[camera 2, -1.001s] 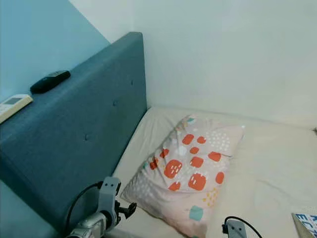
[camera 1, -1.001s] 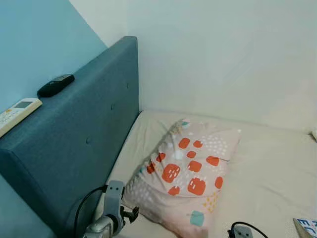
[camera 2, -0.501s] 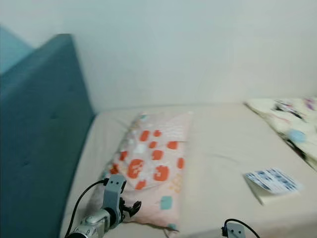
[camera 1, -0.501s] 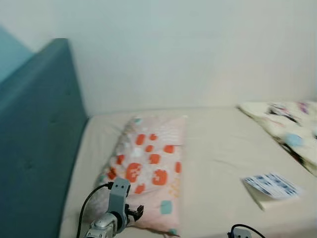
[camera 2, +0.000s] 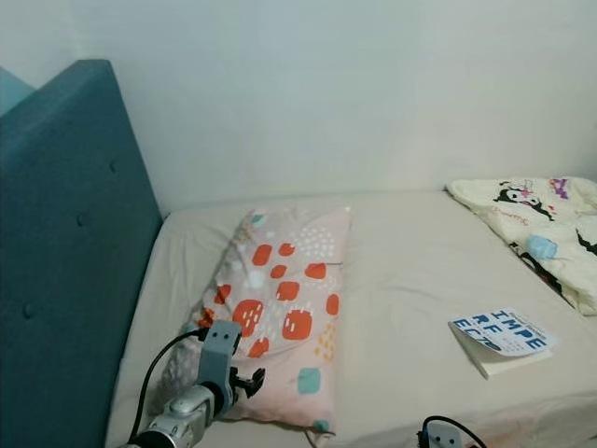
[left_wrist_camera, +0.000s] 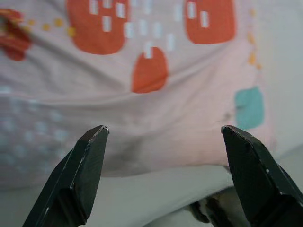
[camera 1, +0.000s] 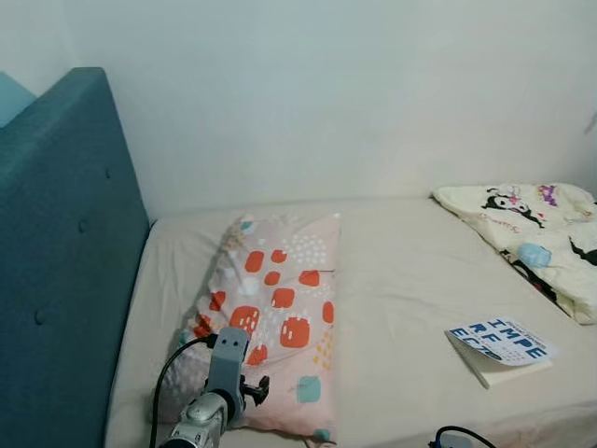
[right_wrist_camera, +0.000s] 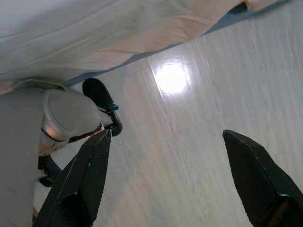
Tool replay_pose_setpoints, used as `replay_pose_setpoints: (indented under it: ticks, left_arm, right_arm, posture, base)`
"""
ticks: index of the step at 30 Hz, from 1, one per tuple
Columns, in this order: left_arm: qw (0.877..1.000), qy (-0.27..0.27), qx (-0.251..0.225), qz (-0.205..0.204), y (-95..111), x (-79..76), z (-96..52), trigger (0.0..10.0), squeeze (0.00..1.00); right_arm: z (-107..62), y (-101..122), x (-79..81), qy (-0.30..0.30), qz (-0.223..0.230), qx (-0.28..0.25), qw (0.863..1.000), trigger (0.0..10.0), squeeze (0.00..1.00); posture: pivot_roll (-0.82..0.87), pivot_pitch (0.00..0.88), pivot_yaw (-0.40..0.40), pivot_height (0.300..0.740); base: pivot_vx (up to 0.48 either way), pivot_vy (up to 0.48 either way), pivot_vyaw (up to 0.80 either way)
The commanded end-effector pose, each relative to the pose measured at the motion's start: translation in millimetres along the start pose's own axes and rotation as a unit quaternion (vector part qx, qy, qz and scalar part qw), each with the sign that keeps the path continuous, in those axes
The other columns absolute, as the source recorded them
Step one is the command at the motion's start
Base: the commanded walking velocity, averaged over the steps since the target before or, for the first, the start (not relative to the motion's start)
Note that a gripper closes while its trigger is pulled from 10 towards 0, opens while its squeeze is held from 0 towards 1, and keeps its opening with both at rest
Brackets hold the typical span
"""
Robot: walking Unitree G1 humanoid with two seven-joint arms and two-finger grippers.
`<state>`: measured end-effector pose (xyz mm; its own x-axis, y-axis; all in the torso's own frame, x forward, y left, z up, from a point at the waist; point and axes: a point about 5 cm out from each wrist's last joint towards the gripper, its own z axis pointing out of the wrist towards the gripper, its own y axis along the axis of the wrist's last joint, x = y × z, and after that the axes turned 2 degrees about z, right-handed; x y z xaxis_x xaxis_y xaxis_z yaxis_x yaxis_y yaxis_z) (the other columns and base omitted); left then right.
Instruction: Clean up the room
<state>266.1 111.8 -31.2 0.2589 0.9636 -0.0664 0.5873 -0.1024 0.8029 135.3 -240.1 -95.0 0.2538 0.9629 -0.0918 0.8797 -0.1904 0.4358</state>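
A pale pink pillow (camera 1: 275, 308) with orange patches lies on the beige bed (camera 1: 401, 271), next to the teal headboard (camera 1: 56, 261). My left arm (camera 1: 224, 369) reaches up over the pillow's near edge. In the left wrist view my left gripper (left_wrist_camera: 163, 130) stands open, close to the pillow's (left_wrist_camera: 151, 94) cloth, holding nothing. A book (camera 1: 499, 343) with a blue-lettered cover lies on the bed's near right part. A cream blanket (camera 1: 536, 233) with cartoon prints is bunched at the far right. My right gripper (right_wrist_camera: 165, 135) is open and points down at the pale wood floor (right_wrist_camera: 199, 142).
A white wall (camera 1: 326, 93) runs behind the bed. The sheet between pillow and book is flat. In the right wrist view the bed sheet's edge (right_wrist_camera: 109, 33) hangs above the floor, beside a grey part of my body (right_wrist_camera: 61, 118).
The camera has swung right: the headboard's top with two remotes left view, and the book and blanket came in. My left arm stays at the pillow's near edge.
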Motion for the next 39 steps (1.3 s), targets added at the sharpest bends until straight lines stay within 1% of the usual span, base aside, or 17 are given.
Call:
replay_pose_setpoints:
  ticks: [1, 3, 5, 8, 10, 13, 15, 17, 19, 25, 30, 33, 39]
  left_arm:
    - [1.0, 0.004, -0.009, 0.016, 7, 0.0, 1.7, 10.0, 0.0]
    - [0.999, 0.016, -0.016, 0.025, 12, 0.7, 2.7, 10.0, 0.0]
    - [0.999, 0.024, -0.019, 0.023, 14, 1.6, 3.3, 10.0, 0.0]
    - [0.999, 0.039, -0.024, 0.012, 19, 3.3, 4.4, 10.0, 0.0]
    - [0.998, 0.054, -0.03, 0.002, 27, 3.0, 6.5, 10.0, 0.0]
    - [0.998, 0.058, -0.032, 0.007, 31, 1.0, 7.7, 10.0, 0.0]
    - [0.998, 0.057, -0.03, 0.007, 32, -0.8, 8.5, 10.0, 0.0]
    - [0.998, 0.056, -0.027, 0.006, 33, -2.7, 9.2, 10.0, 0.0]
    - [0.998, 0.056, -0.027, 0.006, 33, -2.7, 9.2, 10.0, 0.0]
    - [0.998, 0.051, -0.016, -0.013, 38, -10.5, 12.0, 10.0, 0.0]
    - [0.999, 0.044, -0.016, -0.024, 41, -14.3, 13.2, 10.0, 0.0]
    - [0.999, 0.028, -0.023, -0.034, 48, -19.9, 14.9, 10.0, 0.0]
    - [0.999, 0.006, -0.032, -0.034, 54, -26.2, 16.1, 10.0, 0.0]
  right_arm:
    - [0.2, 2, 1.6, 0.004, 0.0, -0.006, 1.0, 10.0, 0.0]
    - [0.4, 4, 3.4, 0.007, -0.002, -0.009, 1.0, 10.0, 0.0]
    - [0.5, 4, 4.4, 0.007, -0.003, -0.004, 1.0, 10.0, 0.0]
    - [0.7, 4, 6.3, 0.008, -0.005, 0.0, 1.0, 10.0, 0.0]
    - [1.0, 6, 8.7, 0.012, -0.009, -0.001, 1.0, 10.0, 0.0]
    - [1.0, 6, 9.8, 0.013, -0.011, -0.001, 1.0, 10.0, 0.0]
    - [1.1, 6, 10.3, 0.013, -0.011, -0.002, 1.0, 10.0, 0.0]
    - [1.1, 6, 10.8, 0.014, -0.012, -0.002, 1.0, 10.0, 0.0]
    - [1.1, 6, 10.8, 0.014, -0.012, -0.002, 1.0, 10.0, 0.0]
    - [1.3, 9, 12.5, 0.015, -0.002, -0.009, 1.0, 10.0, 0.0]
    - [1.3, 10, 13.4, 0.018, 0.006, -0.016, 1.0, 10.0, 0.0]
    - [1.4, 13, 14.8, 0.022, 0.01, -0.023, 0.999, 10.0, 0.0]
    - [1.5, 19, 17.5, 0.028, 0.013, -0.034, 0.999, 10.0, 0.0]
  posture:
    - [0.03, 0.011, -0.032, 0.677]
    - [0.03, 0.012, -0.03, 0.677]
    - [0.03, 0.013, -0.028, 0.677]
    - [0.02, 0.015, -0.028, 0.668]
    - [0.02, 0.017, -0.027, 0.653]
    - [0.02, 0.02, -0.026, 0.643]
    - [0.02, 0.021, -0.024, 0.638]
    - [0.02, 0.021, -0.024, 0.623]
    - [0.02, 0.021, -0.024, 0.623]
    - [0.01, 0.038, -0.015, 0.598]
    - [0.01, 0.048, -0.009, 0.598]
    - [0.01, 0.062, -0.002, 0.598]
    - [0.01, 0.071, 0.003, 0.598]
  base:
    - [0.0, 0.0, 0.0]
    - [0.0, 0.0, 0.0]
    - [0.0, 0.0, 0.0]
    - [0.0, 0.0, 0.0]
    - [0.0, 0.0, 0.0]
    - [0.0, 0.0, 0.0]
    - [0.0, 0.0, 0.0]
    - [0.0, 0.0, 0.0]
    - [0.0, 0.0, 0.0]
    - [0.0, 0.0, 0.0]
    - [0.0, 0.0, 0.0]
    - [0.0, 0.0, 0.0]
    - [0.0, 0.0, 0.0]
